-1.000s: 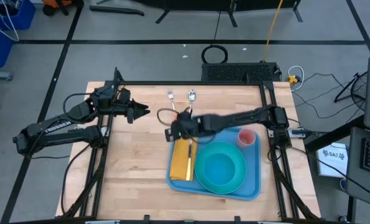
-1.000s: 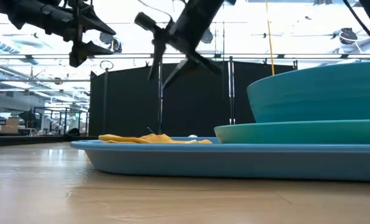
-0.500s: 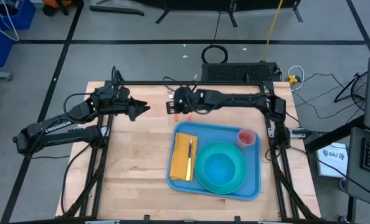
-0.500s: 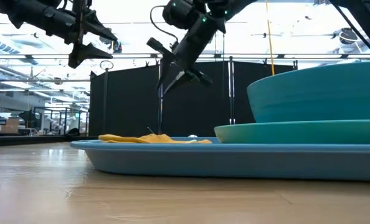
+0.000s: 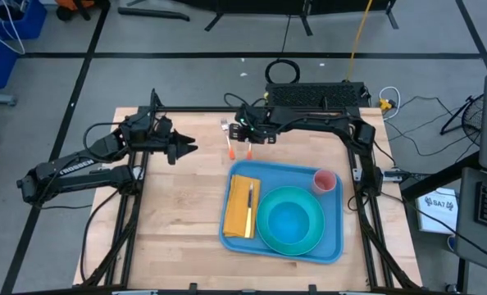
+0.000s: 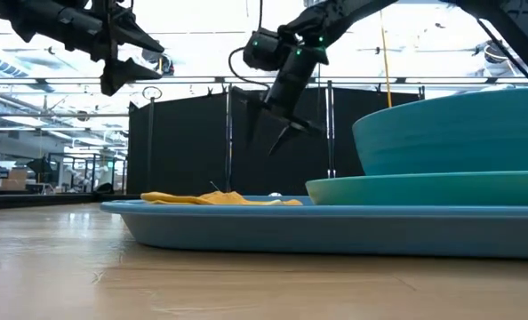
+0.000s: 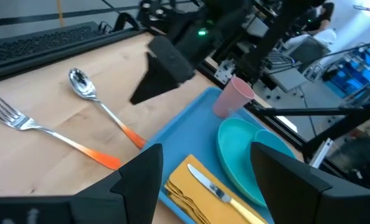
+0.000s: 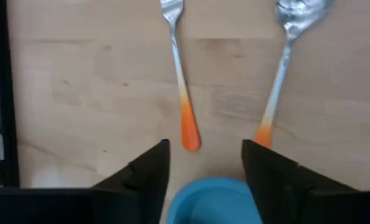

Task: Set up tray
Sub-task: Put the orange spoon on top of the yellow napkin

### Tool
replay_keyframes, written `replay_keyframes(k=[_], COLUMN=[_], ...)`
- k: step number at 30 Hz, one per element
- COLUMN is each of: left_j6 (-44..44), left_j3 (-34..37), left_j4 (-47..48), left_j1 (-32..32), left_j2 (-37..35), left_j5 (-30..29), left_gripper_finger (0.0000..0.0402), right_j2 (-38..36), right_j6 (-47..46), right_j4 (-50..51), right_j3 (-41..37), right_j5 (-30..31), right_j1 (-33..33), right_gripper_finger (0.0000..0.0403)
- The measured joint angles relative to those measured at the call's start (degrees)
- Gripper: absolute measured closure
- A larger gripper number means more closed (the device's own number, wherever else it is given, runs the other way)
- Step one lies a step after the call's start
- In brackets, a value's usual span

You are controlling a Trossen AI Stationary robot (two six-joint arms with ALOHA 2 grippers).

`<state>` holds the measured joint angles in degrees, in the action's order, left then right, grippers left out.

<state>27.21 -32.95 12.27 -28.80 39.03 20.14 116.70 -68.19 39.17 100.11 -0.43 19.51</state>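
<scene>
Two utensils are left off the tray (image 5: pixel 335 215): a fork (image 8: pixel 179 81) and a spoon (image 8: pixel 283 59), both silver with orange handles, lying side by side on the bench (image 5: pixel 178 213) just beyond the tray's far edge. The tray sits on the right half of the bench and already holds a yellow napkin (image 5: pixel 240 206) with a knife (image 5: pixel 249 199) on top at its left side, a teal bowl on a plate (image 5: pixel 290 220) in the middle and a pink cup (image 5: pixel 324 180) at the far right corner.

Step in hand, as I judge it: fetching cutlery. The right hand (image 5: pixel 245 135) hovers above the fork and spoon, fingers about half open and empty, pointing down, the handle ends showing between and beside its tips in the right wrist view. The left hand (image 5: pixel 184 147) waits in the air over the far left of the bench, fingers apart, holding nothing.

Next move likely calls for the right hand to centre over one handle, probably the fork, drop to the bench, close on the thin handle, then carry it to the napkin. Flat thin metal could slip, so the grip has to be low and square.
</scene>
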Motion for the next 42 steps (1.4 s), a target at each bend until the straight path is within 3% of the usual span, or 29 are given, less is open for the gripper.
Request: replay_keyframes(k=[5,14,42], left_j6=[-0.4,-1.4,-4.1], left_j3=[0.0,0.0,0.0], left_j4=[0.0,3.3,5.4], left_j1=[0.0,0.0,0.0], left_j2=[0.0,0.0,0.0], left_j5=[1.3,1.6,1.3], left_gripper_finger=[0.0156,0.0156,0.0156], right_j2=[3.0,4.8,10.7], right_j6=[-0.5,1.2,4.8], right_j4=[3.8,1.5,1.2], right_j3=[-0.1,0.0,0.0], right_j5=[-1.0,-0.9,-6.1], right_j1=[0.4,2.3,5.9], right_gripper_finger=[0.0177,0.0207,0.0207])
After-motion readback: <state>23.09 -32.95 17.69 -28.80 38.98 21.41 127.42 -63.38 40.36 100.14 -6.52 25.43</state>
